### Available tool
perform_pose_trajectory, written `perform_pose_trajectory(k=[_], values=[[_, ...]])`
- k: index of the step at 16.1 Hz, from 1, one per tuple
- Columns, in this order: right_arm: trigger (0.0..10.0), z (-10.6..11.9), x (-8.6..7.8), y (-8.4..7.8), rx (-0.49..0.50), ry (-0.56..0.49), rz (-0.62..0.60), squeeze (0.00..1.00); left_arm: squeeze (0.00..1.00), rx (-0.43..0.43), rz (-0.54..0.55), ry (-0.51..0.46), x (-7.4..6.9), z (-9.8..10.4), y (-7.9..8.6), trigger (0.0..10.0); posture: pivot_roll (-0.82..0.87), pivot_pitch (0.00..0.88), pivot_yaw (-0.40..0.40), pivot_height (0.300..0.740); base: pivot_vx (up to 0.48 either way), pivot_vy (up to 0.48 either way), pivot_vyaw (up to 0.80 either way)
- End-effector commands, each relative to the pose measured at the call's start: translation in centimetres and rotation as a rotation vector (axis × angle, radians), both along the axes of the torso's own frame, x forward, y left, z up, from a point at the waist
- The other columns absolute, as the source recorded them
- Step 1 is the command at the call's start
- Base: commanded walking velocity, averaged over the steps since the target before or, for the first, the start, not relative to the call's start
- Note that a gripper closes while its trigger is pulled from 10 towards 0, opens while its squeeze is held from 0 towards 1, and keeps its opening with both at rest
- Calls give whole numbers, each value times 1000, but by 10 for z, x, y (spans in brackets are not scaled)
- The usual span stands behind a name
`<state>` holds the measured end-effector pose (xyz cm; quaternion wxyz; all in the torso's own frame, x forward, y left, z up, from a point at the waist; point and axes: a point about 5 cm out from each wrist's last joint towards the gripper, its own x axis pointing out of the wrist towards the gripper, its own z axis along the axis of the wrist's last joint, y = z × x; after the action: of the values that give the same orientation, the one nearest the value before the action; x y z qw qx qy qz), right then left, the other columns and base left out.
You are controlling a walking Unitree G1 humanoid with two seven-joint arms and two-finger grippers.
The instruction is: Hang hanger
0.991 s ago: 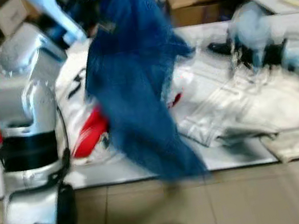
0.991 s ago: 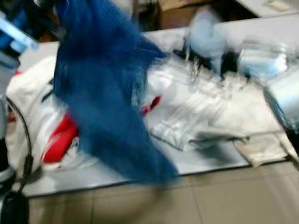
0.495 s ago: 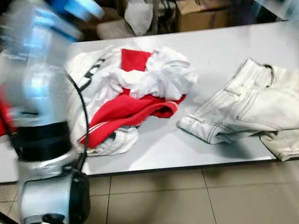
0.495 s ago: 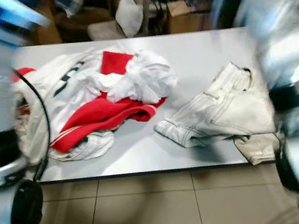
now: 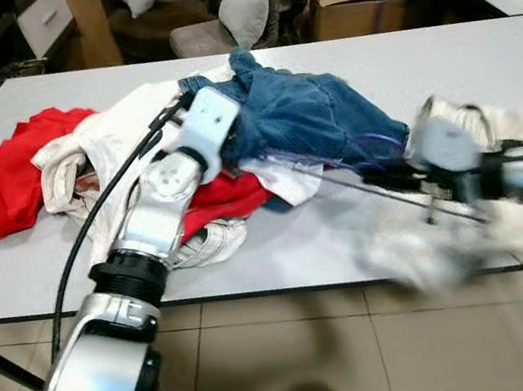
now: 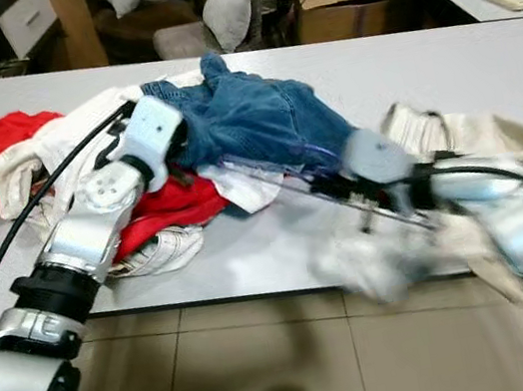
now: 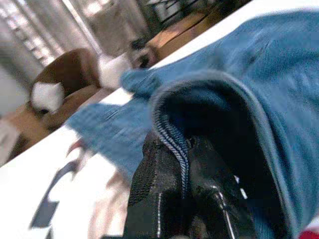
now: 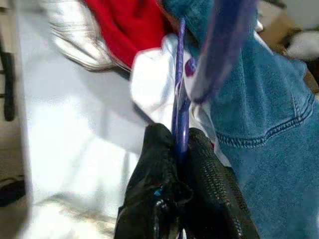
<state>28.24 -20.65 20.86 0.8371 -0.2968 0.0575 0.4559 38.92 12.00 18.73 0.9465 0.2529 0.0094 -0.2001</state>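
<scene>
Two pincers work over the grey surface [image 5: 15,290]. Left pincer [image 7: 172,164] is clamped on the hem of the blue denim garment [image 5: 304,117], which lies on the red and white clothing pile [image 5: 63,160]. Right pincer [image 8: 177,149], blurred, is closed on the translucent purple plastic hanger [image 8: 180,99], whose far end is in front of the denim. Cream trousers [image 6: 478,132] lie at the right edge.

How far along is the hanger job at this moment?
Early to midway. Done: the blue jeans lie on the white table over the clothes pile. In hand: the left gripper is shut on the jeans' hem, and the right gripper is shut on the clear purple hanger, whose far end reaches the denim. Left: seating the jeans properly on the hanger and hanging it up.
</scene>
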Motion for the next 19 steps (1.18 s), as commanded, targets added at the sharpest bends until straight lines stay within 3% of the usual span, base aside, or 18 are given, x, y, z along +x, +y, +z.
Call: perform_pose_trajectory(k=[1,3,5,6,7,10,12,13,15,16,17,18,19], values=[[10000,24,-6,1,21,-68,49,0,0,3,47,-27,6,7,9,10000,-208,0,59,740,0,0,0],[10000,31,-10,-2,-16,-90,57,0,0,53,77,-29,10,4,18,10000,-208,0,62,740,0,0,0],[10000,40,-2,-7,-39,-146,3,0,0,130,80,-36,13,1,27,10000,-207,0,64,740,0,0,0],[10000,42,-3,-8,-48,-148,-7,0,682,124,60,-16,13,0,29,10000,-207,0,64,740,0,0,0],[10000,44,-8,-7,-54,-137,29,0,1000,133,51,0,14,0,35,10000,-201,0,60,740,0,0,0],[10000,51,-28,-15,-80,-42,163,0,1000,252,26,80,13,-1,60,10000,-204,0,65,740,0,0,0],[10000,71,-32,-27,17,-27,187,0,1000,276,33,110,12,5,81,10000,-207,0,68,740,0,0,0],[10000,77,-31,-32,67,-43,171,0,1000,256,-27,143,10,4,83,10000,-208,0,70,740,0,0,0],[10000,88,-18,-50,191,-132,-6,0,1000,154,-236,245,-5,5,95,10000,-205,0,70,740,0,0,0],[10000,88,-17,-51,205,-133,-29,0,1000,125,-270,261,-8,7,97,10000,-205,0,70,740,0,0,0],[10000,76,-21,-52,241,-62,-71,0,1000,57,-384,328,-20,10,107,10000,-203,0,68,740,0,0,0],[10000,74,-22,-53,246,-47,-78,0,1000,50,-403,340,-22,10,109,10000,-203,0,68,740,0,0,0],[10000,67,-22,-53,268,-22,-115,0,1000,-124,-471,295,-27,28,109,10000,-195,0,56,740,0,0,0]])
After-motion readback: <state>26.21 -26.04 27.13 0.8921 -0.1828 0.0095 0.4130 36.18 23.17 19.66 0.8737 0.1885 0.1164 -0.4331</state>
